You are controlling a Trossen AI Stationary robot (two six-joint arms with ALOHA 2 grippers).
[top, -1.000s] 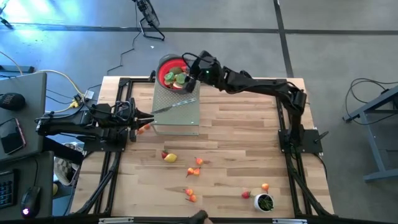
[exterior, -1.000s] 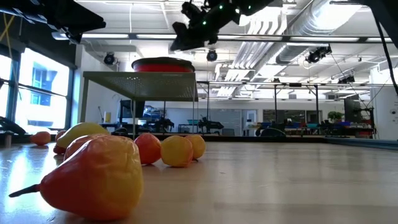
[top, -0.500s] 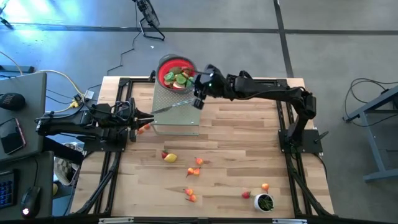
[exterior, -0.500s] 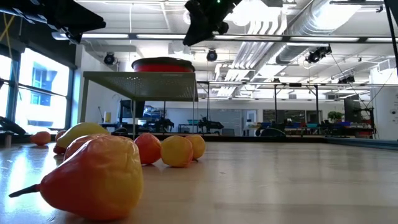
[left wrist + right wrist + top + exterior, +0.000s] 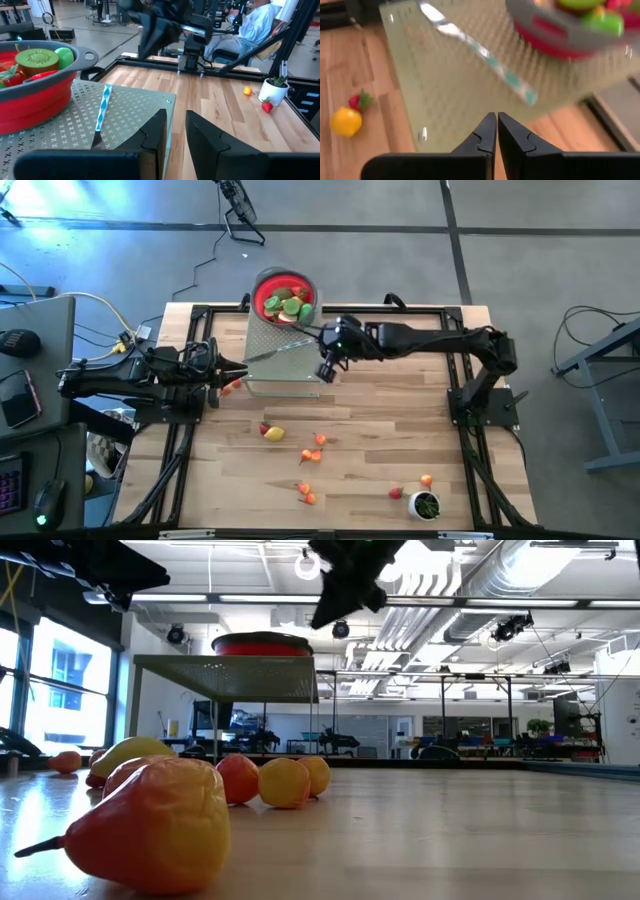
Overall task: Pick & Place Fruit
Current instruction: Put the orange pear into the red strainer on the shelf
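Observation:
A red bowl stands on a perforated metal stand and holds green and red fruit. More fruit lies loose on the wooden table: a yellow piece, orange pieces and a red one. My right gripper hovers shut and empty over the stand's near right corner. At the stand's left edge my left gripper hangs slightly open with nothing between its fingers.
A silver knife with a blue-striped handle lies on the stand beside the bowl. A small white cup with green contents stands near the table's front right. A black frame runs round the table. A person sits beyond the table.
My right gripper has drawn away from above the red bowl, toward the table's near edge and a little to the right, and now hangs over the stand's near right corner. The green fruit in the bowl shows again. The left arm has kept still.

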